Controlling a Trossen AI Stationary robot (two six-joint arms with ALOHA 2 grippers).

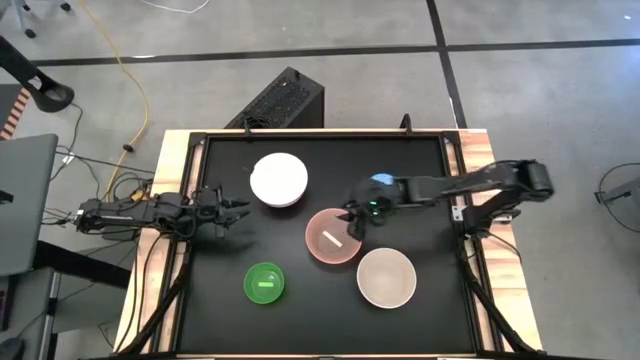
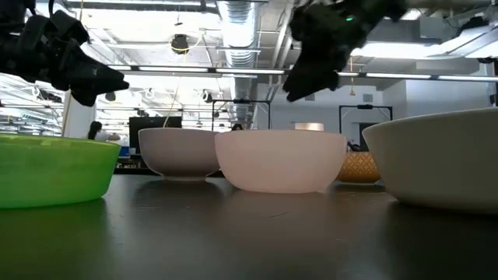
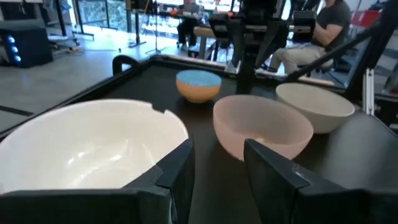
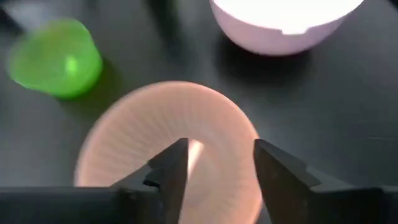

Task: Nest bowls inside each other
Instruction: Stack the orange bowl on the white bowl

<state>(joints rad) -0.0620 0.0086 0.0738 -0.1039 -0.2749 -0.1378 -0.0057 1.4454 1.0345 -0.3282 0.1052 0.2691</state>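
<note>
Four bowls stand on the black table top: a white bowl point(image 1: 278, 180), a pink bowl point(image 1: 332, 236), a cream bowl point(image 1: 386, 277) and a smaller green bowl point(image 1: 265, 283). A small blue bowl point(image 3: 198, 84) sits behind the pink one, and my right arm partly covers it in the high view. My right gripper point(image 4: 217, 152) hangs open above the pink bowl point(image 4: 168, 149), slanting down and touching nothing. My left gripper point(image 3: 217, 149) waits open and level at the table's left side point(image 1: 240, 210), beside the white bowl point(image 3: 93, 143).
The table has a raised black frame point(image 1: 320, 134) along its edges and wooden side rails. Bare table top lies between the green bowl and the left edge. People sit at desks in the room beyond the table.
</note>
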